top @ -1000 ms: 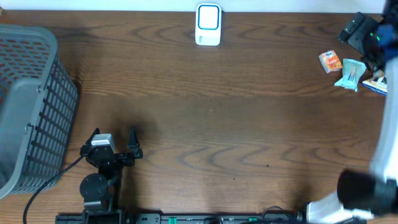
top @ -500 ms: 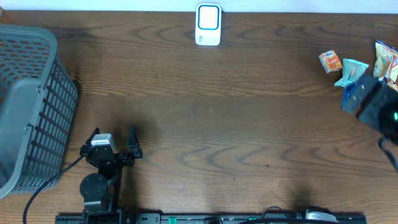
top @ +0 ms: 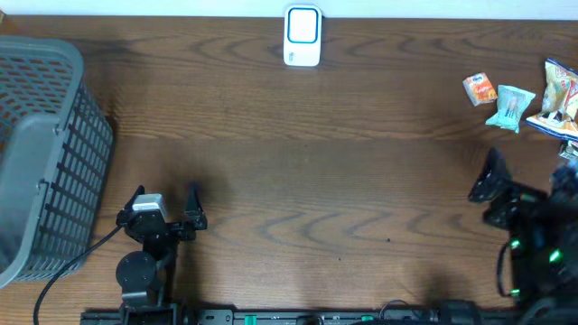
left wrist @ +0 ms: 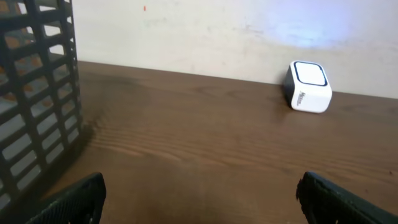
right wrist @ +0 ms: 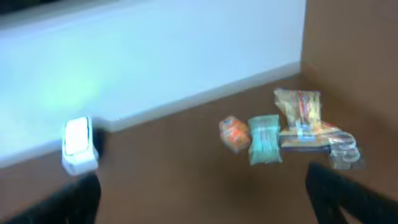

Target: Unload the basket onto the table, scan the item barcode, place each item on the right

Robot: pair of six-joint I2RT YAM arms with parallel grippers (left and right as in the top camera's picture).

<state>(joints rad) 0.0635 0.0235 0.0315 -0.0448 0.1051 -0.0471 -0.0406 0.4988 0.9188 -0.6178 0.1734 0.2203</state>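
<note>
Starting at the left gripper [top: 165, 193]: sits near the front edge of the wooden table [top: 343, 181], fingers spread as wide as can be, nothing between them. Just off to its left, the grey slatted basket [top: 45, 153]. Off to the right, in its wrist view, the white scanner [left wrist: 309, 87], upright by the far edge, close to the wall. Over to the right gripper [right wrist: 205, 199]: also gaping wide, gripping nothing, hanging at the right front, short of the goods. And there, in the far right corner, lying untouched: orange packet [top: 480, 88], teal packet [top: 509, 107] just beside it, yellow packet [top: 560, 90] at the very edge. Too blurred in the right wrist view to read any print or barcode.
</note>
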